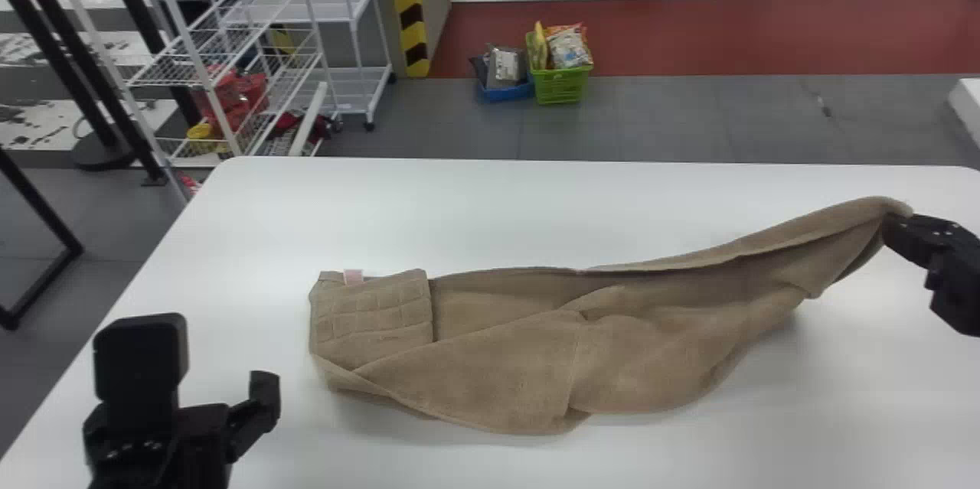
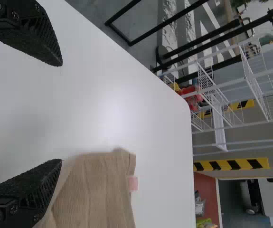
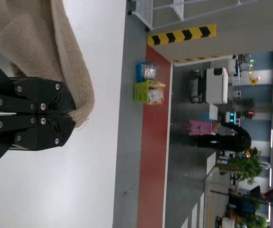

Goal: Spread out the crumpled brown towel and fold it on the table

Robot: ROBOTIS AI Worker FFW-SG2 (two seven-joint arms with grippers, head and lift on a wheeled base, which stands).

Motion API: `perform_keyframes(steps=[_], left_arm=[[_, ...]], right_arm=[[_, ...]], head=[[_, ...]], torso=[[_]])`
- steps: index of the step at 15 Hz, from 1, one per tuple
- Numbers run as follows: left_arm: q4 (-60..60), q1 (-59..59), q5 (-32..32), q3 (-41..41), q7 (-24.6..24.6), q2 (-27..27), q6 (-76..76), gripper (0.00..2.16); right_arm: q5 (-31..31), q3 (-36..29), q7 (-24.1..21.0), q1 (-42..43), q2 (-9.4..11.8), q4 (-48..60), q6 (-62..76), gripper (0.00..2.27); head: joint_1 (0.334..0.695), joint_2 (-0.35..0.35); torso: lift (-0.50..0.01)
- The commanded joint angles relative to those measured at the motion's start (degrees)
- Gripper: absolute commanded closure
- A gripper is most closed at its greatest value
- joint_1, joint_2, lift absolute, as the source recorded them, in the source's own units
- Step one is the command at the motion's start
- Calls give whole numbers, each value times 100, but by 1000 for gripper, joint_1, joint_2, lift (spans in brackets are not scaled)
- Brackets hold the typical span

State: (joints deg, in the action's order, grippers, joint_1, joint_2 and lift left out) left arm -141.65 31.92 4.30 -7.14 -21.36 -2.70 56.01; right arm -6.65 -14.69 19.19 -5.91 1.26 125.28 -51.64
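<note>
The brown towel (image 1: 536, 343) lies rumpled across the white table, its left end folded over, with a small pink tag at that end's far edge. Its right end rises to my right gripper (image 1: 903, 233) at the table's right side. In the right wrist view, my right gripper (image 3: 72, 114) is shut on a towel corner (image 3: 81, 95). My left gripper (image 1: 222, 366) stands open left of the towel, apart from it in the head view. Seen from the left wrist, the left gripper (image 2: 60, 114) has widely parted fingers, the towel's tagged end (image 2: 103, 190) close by one of them.
The white table (image 1: 459, 206) extends around the towel, its left edge running beside my left arm. Beyond it stand a white wire rack (image 1: 230, 53) at the far left and, on the floor, a green basket (image 1: 559, 83) and a blue basket (image 1: 505, 91).
</note>
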Motion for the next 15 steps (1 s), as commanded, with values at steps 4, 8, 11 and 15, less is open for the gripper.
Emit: perform_keyframes(steps=[4,8,11,15], left_arm=[[-3,-28,-53,107,0,7,38,97],[14,-230,-123,257,123,-29,144,97],[23,-230,-123,274,167,-29,144,97],[14,-195,-123,274,211,-37,144,97]], right_arm=[[-302,-289,67,652,94,-232,-739,2010],[-1146,-245,-346,1118,85,-971,-1125,1480],[-1981,10,-979,1294,50,-1515,-1283,-1],[-2130,-271,-1656,890,59,-1366,-862,22]], head=[[695,-6],[695,-42],[695,-114],[695,-187]], torso=[[-127],[-127],[-127],[-127]])
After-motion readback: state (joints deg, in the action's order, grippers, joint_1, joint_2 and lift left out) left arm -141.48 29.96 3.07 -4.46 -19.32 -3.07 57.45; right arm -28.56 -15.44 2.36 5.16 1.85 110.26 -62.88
